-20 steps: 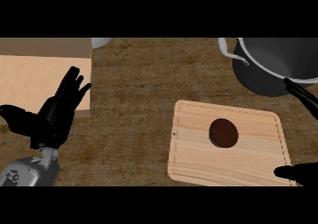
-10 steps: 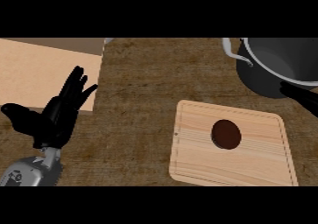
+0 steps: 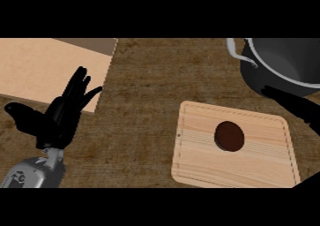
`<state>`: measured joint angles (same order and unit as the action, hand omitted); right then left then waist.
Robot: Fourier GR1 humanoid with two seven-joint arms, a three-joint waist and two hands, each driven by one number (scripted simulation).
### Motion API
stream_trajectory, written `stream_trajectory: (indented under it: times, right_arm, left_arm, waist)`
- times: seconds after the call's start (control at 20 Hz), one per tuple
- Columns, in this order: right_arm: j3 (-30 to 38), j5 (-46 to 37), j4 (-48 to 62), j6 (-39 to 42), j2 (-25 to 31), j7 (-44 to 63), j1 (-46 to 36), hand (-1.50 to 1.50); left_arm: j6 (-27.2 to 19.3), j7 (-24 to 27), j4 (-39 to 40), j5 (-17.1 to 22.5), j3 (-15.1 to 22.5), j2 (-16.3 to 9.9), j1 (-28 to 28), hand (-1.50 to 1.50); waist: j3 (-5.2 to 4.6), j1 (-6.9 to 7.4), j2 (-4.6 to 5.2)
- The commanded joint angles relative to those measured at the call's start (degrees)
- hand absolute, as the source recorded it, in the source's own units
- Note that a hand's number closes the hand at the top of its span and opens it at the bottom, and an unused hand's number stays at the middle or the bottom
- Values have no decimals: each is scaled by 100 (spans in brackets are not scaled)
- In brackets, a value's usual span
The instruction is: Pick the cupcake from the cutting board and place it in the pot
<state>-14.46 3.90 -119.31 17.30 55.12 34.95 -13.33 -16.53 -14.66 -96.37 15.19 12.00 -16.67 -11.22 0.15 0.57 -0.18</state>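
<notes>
The cupcake shows as a dark brown oval in the middle of the light wooden cutting board, at the lower right. The dark grey pot stands past the board's far right corner, with one handle on its left side. My right hand comes in from the right edge. Its straight fingers point up-left along the pot's near wall and above the board's far right corner, apart from the cupcake. My left hand rests open at the left, fingers up.
A large pale wooden slab lies at the upper left, partly under my left hand's fingertips. Brown counter top lies between that slab and the cutting board.
My right hand's fingers have slid further left and down in front of the pot, toward the board's far corner. The left hand has stayed put.
</notes>
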Motion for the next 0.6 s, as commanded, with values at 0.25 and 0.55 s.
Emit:
stream_trajectory:
  times: [0.25, 0.55]
  right_arm:
    - [-610, -1153, 444, 416, -510, 258, 166, -150]
    - [-614, -1710, 930, 442, -1474, 322, -112, -150]
  left_arm:
    - [137, -221, -243, -90, -157, -106, 563, 0]
    - [245, -101, 91, -253, -204, 228, 301, 0]
  waist:
    - [-15, -27, 13]
    - [-15, -41, 24]
